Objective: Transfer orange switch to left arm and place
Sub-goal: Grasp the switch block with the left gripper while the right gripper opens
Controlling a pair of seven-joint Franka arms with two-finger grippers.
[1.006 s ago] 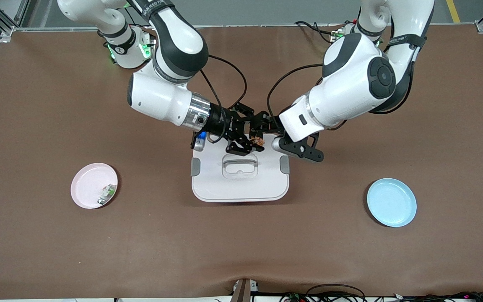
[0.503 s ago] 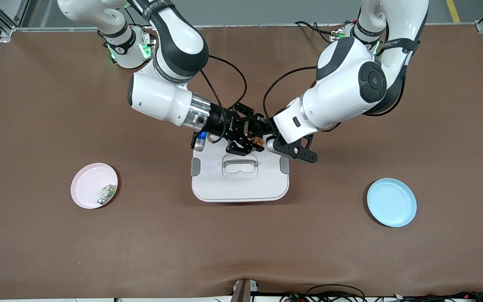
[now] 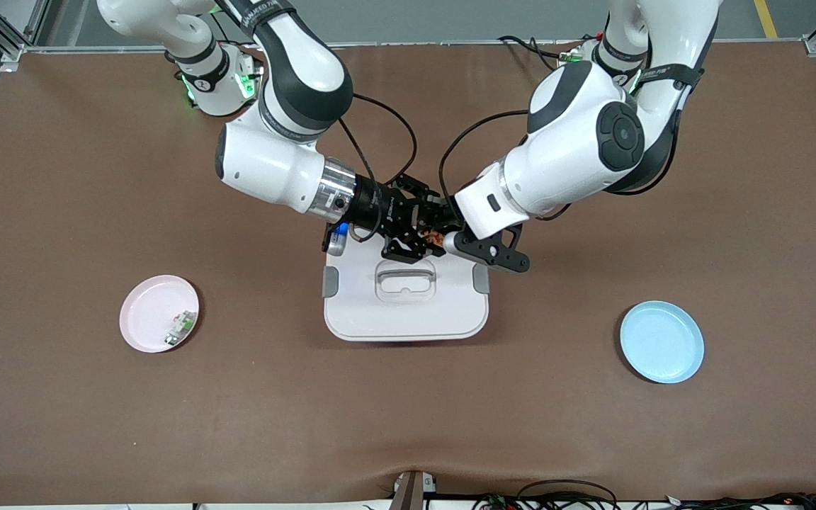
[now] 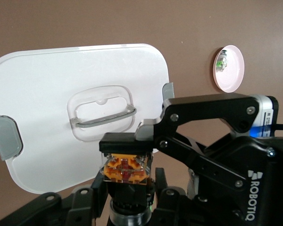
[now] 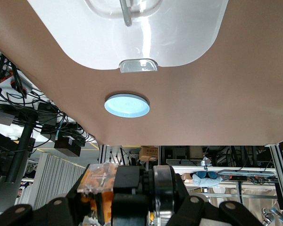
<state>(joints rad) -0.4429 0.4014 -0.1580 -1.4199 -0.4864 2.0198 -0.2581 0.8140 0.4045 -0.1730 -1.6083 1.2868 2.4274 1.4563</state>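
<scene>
Now the handover is midway: above the box (image 3: 405, 297), over its edge nearest the arms' bases, the right gripper (image 3: 418, 230) and left gripper (image 3: 443, 228) both clamp the orange switch (image 3: 434, 237). Next, I judge, the right must release first.

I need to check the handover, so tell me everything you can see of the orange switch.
The orange switch is a tiny part with an orange, translucent-looking square face on a dark round body. It hangs in the air over the box, near the lid's edge toward the robots' bases. Both the right gripper and the left gripper are shut on it.
</scene>
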